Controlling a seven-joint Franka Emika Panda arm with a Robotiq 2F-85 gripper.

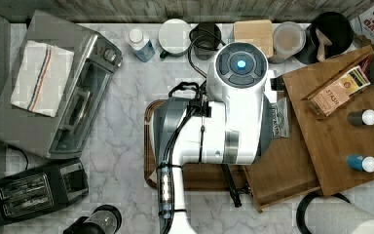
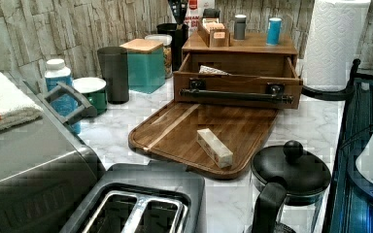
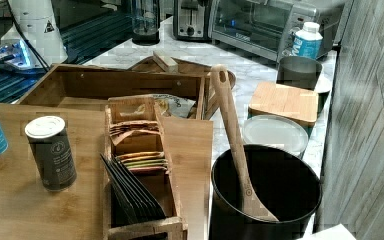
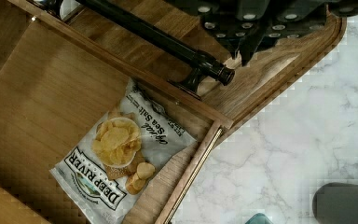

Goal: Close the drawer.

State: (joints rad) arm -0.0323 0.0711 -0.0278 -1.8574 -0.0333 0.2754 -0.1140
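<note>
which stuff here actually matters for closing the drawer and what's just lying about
For the job:
- medium-brown wooden drawer, standing open
- its long black bar handle
- gripper

Lying about:
- chip bag inside the drawer
- dark wooden serving tray
- small pale block on the tray
- silver toaster oven
- black toaster

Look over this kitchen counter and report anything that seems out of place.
The wide brown wooden drawer with a long black bar handle stands pulled open, and a white bag of potato chips lies flat inside it.

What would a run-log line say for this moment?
drawer: open | inside: chip bag | handle: untouched | gripper: above handle
</note>
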